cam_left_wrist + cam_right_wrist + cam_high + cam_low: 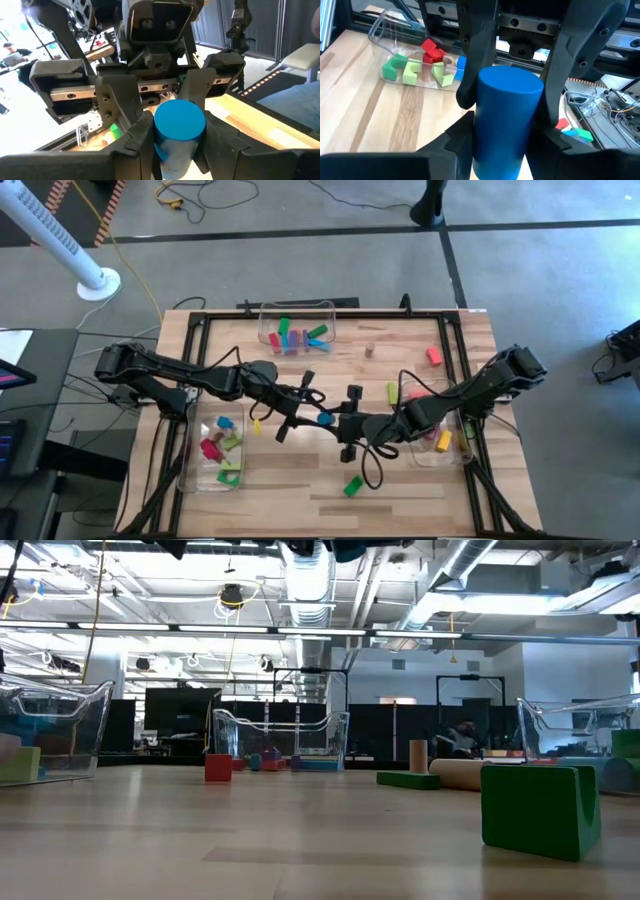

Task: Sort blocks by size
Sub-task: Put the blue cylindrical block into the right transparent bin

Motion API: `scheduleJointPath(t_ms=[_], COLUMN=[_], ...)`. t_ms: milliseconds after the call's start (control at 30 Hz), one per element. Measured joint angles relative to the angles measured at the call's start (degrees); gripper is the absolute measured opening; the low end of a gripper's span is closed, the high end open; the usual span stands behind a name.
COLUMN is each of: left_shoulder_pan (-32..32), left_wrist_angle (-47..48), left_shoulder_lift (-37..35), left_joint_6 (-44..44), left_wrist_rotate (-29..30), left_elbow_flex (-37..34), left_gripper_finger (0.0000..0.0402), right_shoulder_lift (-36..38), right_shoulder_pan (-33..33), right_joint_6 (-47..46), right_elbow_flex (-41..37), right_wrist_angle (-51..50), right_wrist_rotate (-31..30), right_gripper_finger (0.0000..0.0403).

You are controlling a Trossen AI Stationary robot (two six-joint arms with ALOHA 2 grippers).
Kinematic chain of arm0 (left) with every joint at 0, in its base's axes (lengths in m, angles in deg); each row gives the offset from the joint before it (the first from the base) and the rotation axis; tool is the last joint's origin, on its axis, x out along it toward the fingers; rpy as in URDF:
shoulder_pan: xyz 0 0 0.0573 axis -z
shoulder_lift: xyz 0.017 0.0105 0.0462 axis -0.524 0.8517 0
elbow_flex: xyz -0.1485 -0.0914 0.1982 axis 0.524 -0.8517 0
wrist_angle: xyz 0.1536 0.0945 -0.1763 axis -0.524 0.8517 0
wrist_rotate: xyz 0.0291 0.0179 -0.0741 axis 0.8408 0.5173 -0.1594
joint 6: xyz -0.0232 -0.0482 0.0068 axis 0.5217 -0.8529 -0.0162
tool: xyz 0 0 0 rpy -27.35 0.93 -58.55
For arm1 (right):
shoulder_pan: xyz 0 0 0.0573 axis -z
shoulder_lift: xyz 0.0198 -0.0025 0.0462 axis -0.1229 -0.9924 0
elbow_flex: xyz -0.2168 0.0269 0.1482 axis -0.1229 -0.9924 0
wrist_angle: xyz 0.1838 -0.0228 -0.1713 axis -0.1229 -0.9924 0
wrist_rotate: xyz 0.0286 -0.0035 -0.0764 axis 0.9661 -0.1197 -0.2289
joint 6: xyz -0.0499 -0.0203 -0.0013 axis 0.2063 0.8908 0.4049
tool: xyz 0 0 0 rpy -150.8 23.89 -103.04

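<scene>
i see both my left end effector (312,413) and right end effector (335,420) clamped on one blue cylinder (324,419) mid-desk.

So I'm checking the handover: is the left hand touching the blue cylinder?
Touching. The left wrist view shows the left hand with its fingers pressed against both sides of the blue cylinder.

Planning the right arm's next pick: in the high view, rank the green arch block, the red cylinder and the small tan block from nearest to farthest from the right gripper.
From the right gripper at table centre:
1. Green arch block, near edge just below it.
2. Small tan block, far middle; close to the arch block's range, so 1 and 2 are hard to separate.
3. Red cylinder, right side.
</scene>
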Motion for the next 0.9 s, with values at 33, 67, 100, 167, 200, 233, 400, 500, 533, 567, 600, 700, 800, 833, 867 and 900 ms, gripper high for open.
scheduleJointPath(t_ms=[33, 67, 100, 167, 200, 233, 400, 500, 533, 567, 600, 700, 800, 833, 867, 900], left_shoulder_pan=[0.0, 0.0, 0.0, 0.0, 0.0, 0.0, 0.0, 0.02, 0.02, 0.02, 0.02, 0.02, 0.02, 0.02, 0.02, 0.02], left_wrist_angle=[0.13, 0.28, 0.42, 0.82, 1.13, 1.49, 3.1, 3.4, 3.31, 3.25, 3.36, 4.27, 6.88, 8.22, 9.7, 11.45], left_shoulder_lift=[0.0, 0.0, 0.0, 0.0, 0.0, 0.0, -0.04, -0.48, -0.66, -0.91, -1.25, -2.28, -3.69, -4.14, -4.6, -5.04], left_joint_6=[-0.24, -0.34, -0.34, -0.3, -0.31, -0.34, -1.3, -1.64, -1.63, -1.62, -1.61, -1.57, -1.54, -1.68, -1.98, -2.3], left_wrist_rotate=[0.02, 0.04, 0.04, 0.15, 0.38, 0.66, 1.49, 1.49, 1.48, 1.49, 1.49, 1.57, 1.85, 1.99, 2.04, 2.15], left_elbow_flex=[0.0, 0.0, 0.0, 0.0, 0.0, 0.0, 0.02, 0.02, 0.02, 0.02, 0.02, 0.02, 0.02, 0.02, 0.02, 0.01], left_gripper_finger=[0.0128, 0.0128, 0.013, 0.0136, 0.014, 0.0145, 0.0162, 0.0165, 0.0165, 0.0165, 0.0165, 0.0166, 0.0166, 0.0166, 0.0166, 0.0166], right_shoulder_lift=[0.0, 0.0, 0.0, 0.0, 0.0, 0.0, -0.02, -0.02, -0.02, -0.02, -0.02, -0.02, 0.19, 0.32, 0.6, 0.97], right_shoulder_pan=[0.18, 0.29, 0.29, 0.21, 0.17, 0.16, 0.17, 0.13, 0.13, 0.0, -0.19, -0.75, -1.63, -1.98, -2.29, -2.56], right_joint_6=[-0.08, -0.15, -0.3, -0.42, -0.4, -0.35, -1.41, -3.48, -4.17, -4.83, -5.43, -7.09, -9.85, -11.04, -12.36, -13.94], right_elbow_flex=[0.0, 0.0, 0.0, 0.0, 0.0, 0.0, -0.02, -0.02, -0.02, -0.06, -0.07, -0.07, -0.07, -0.07, -0.07, -0.07], right_wrist_angle=[-0.36, -0.61, -0.77, -0.91, -1.02, -1.12, -3.93, -6.19, -7.03, -7.79, -8.5, -11.09, -15.45, -17.38, -19.31, -21.64], right_wrist_rotate=[0.02, 0.03, 0.04, 0.04, 0.04, 0.04, -0.03, -0.04, -0.17, -0.21, -0.25, -0.47, -1.46, -1.8, -1.89, -2.02], right_gripper_finger=[0.0172, 0.0171, 0.0168, 0.0161, 0.0158, 0.0157, 0.0162, 0.0163, 0.0162, 0.0161, 0.016, 0.016, 0.016, 0.016, 0.016, 0.016])
